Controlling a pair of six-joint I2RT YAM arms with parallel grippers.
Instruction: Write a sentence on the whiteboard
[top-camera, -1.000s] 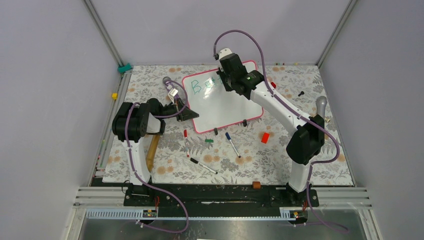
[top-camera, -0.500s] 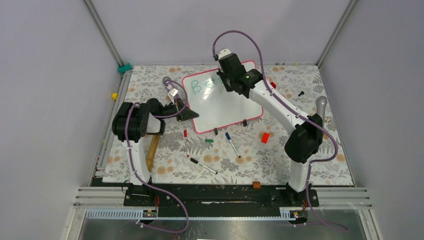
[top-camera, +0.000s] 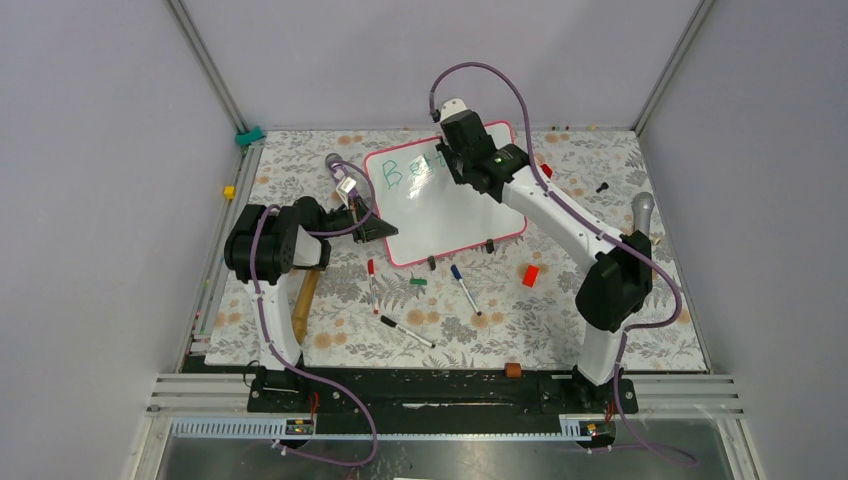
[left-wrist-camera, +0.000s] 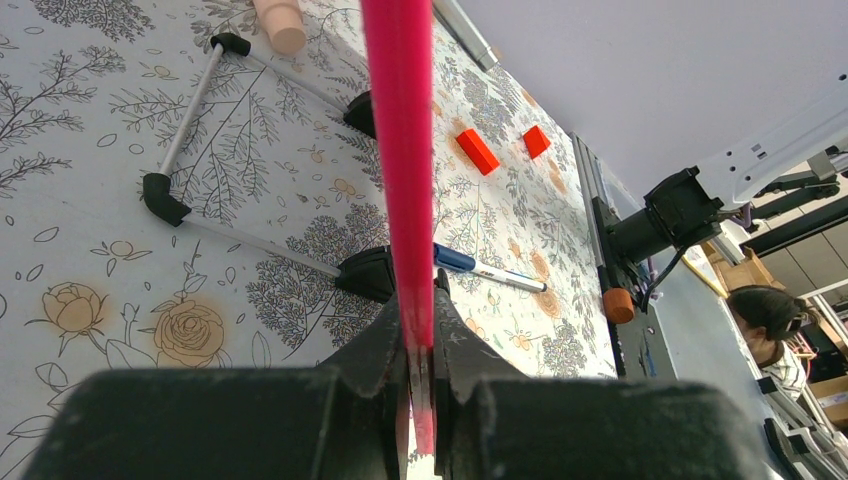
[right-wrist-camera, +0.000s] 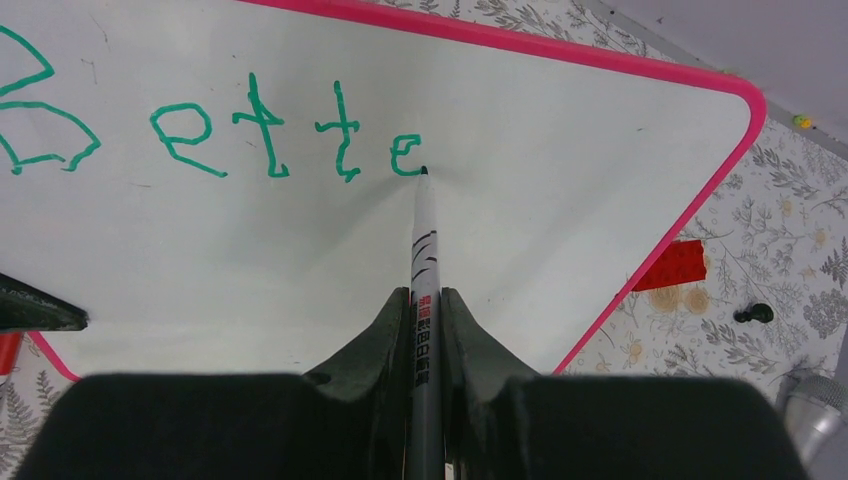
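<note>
The whiteboard (top-camera: 445, 215) sat askew toward the far edge of the floral table (top-camera: 560, 330), about midway along it. The left gripper (left-wrist-camera: 418, 335) was pinched on the board's pink frame at its left edge, jaws pressed against the rim. The right gripper (right-wrist-camera: 427, 300) was clamped around a marker (right-wrist-camera: 424, 235), whose tip touched the white surface just beside the last green letter. The sentence (right-wrist-camera: 265, 135) showed only "Bette", running along the board's far edge. A blue-capped pen (top-camera: 464, 289) and a red block (top-camera: 530, 275) lay on the table off the board's near edge.
</note>
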